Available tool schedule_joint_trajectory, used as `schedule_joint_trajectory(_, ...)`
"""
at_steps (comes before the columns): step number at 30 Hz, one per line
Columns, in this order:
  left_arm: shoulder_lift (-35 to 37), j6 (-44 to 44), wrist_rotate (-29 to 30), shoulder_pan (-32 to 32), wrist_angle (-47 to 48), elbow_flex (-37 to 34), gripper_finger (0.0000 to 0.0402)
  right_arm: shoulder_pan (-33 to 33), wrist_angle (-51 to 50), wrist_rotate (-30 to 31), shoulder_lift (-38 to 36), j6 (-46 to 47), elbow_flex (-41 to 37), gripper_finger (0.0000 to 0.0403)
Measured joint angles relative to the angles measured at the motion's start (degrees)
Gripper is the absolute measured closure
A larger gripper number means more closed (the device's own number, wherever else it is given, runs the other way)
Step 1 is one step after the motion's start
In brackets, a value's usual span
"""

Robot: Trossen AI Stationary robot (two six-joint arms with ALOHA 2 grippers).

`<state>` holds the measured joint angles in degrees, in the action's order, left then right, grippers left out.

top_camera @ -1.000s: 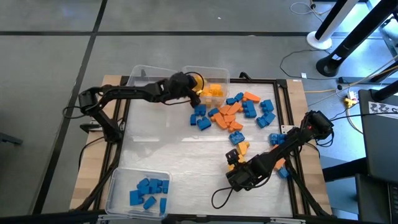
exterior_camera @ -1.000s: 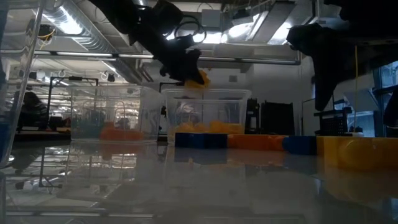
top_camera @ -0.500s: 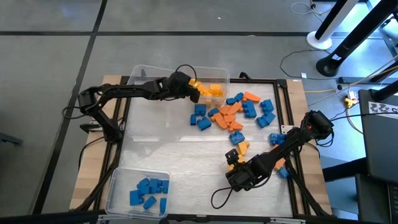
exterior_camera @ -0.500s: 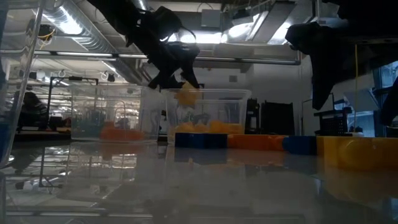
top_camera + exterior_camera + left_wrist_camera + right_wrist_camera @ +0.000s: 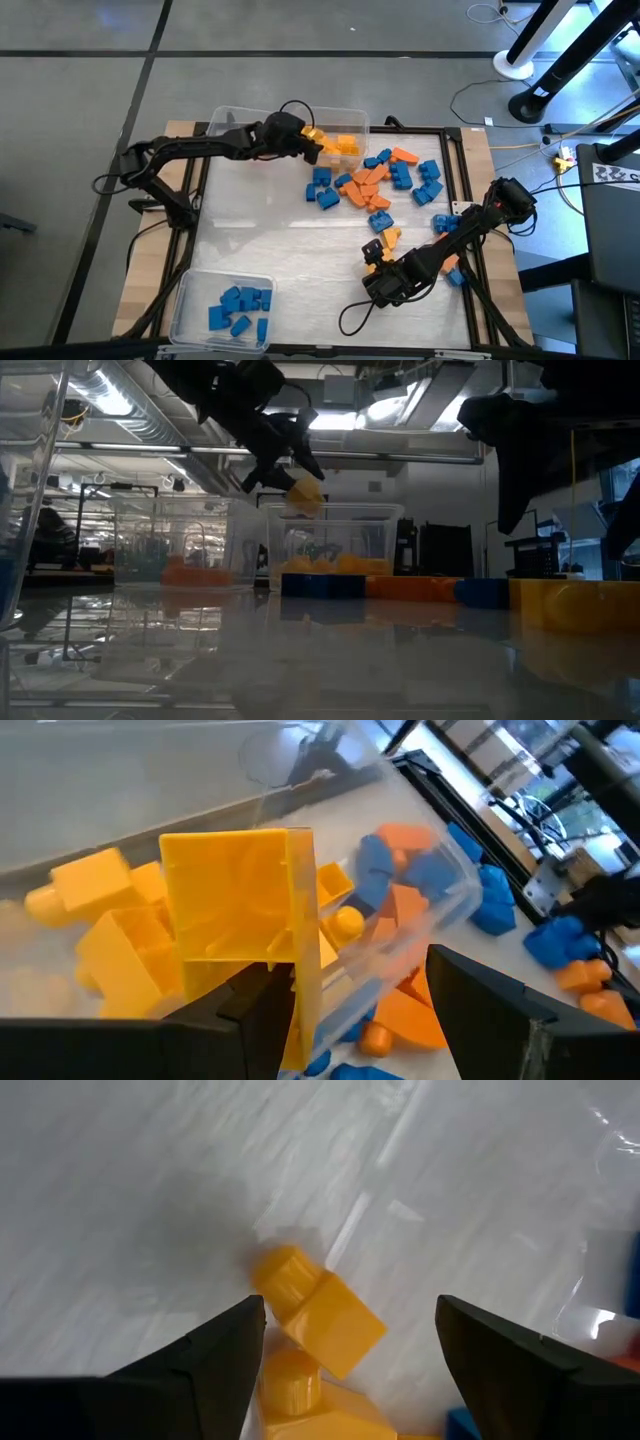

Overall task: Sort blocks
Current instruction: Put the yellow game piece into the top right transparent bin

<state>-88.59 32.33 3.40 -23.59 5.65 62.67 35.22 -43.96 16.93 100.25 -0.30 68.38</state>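
Note:
My left gripper (image 5: 310, 143) hangs open over the clear far bin (image 5: 352, 120), which holds yellow blocks (image 5: 110, 930). One yellow block (image 5: 235, 905) sits at one of its fingers, also seen under the gripper in the low view (image 5: 303, 495). My right gripper (image 5: 376, 266) stands open near the table's right front, pointing steeply down. Its fingers flank a yellow block (image 5: 322, 1318) that lies on the table, without touching it. A loose pile of blue and orange blocks (image 5: 385, 180) lies at the far right. My left gripper has the yellow block's lower side (image 5: 262, 965) against the inner face of one finger (image 5: 255, 1015). The other finger (image 5: 480, 1010) stands well apart from it. The block is lifted clear, tilted, above the yellow blocks in the bin.
A second clear bin (image 5: 232, 118) stands left of the yellow one, with orange pieces (image 5: 185, 570) in it. A third clear bin (image 5: 190, 300) with blue blocks stands at the near left corner. A few blue and orange blocks (image 5: 450, 270) lie by the right arm. Open tabletop (image 5: 280, 250) lies between.
My left gripper has rolled about its own pointing line and risen a little over the yellow bin. The yellow block has stayed at its fingers and turned with them. My right gripper has kept still.

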Motion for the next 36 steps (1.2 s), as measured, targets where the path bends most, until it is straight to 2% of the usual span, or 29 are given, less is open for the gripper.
schedule_joint_trajectory(7, -0.58, -8.66, 1.03, 0.84, -0.14, 0.0, 0.0192, 0.0, 0.46, 0.15, 0.0, 0.0, 0.0, 0.0111)
schedule_joint_trajectory(13, -0.85, -9.36, 1.88, 0.82, 4.08, 0.0, 0.0192, 0.0, 0.92, 0.15, 0.0, 0.51, 0.0, 0.0111)
schedule_joint_trajectory(15, -0.7, -12.83, 4.99, 0.57, 4.97, 0.0, 0.0192, 0.0, 0.99, 0.15, 0.0, 0.84, 0.0, 0.0111)
schedule_joint_trajectory(17, -0.7, -11.49, 7.47, 0.43, 6.0, 0.0, 0.0192, 0.0, 0.99, 0.15, 0.0, 0.87, 0.0, 0.0111)
schedule_joint_trajectory(19, -0.7, -9.66, 3.54, 0.39, 5.94, -0.02, 0.0192, 0.0, 1.08, 0.17, 0.0, 0.87, 0.0, 0.0111)
schedule_joint_trajectory(21, -0.68, -15.1, 0.75, 0.54, 4.54, -0.02, 0.0192, 0.0, 1.02, 0.17, 0.0, 0.87, 0.0, 0.0111)
schedule_joint_trajectory(28, 0.44, -14.78, -1.08, 0.9, 3.74, -0.02, 0.0192, 0.0, 0.81, -0.44, 0.0, 0.85, 0.0, 0.0111)
schedule_joint_trajectory(36, 7.58, -19.35, -4.92, 4.38, 4.33, -0.02, 0.0192, -1.24, -0.1, -3.61, 0.0, -1.74, 0.0, 0.0111)
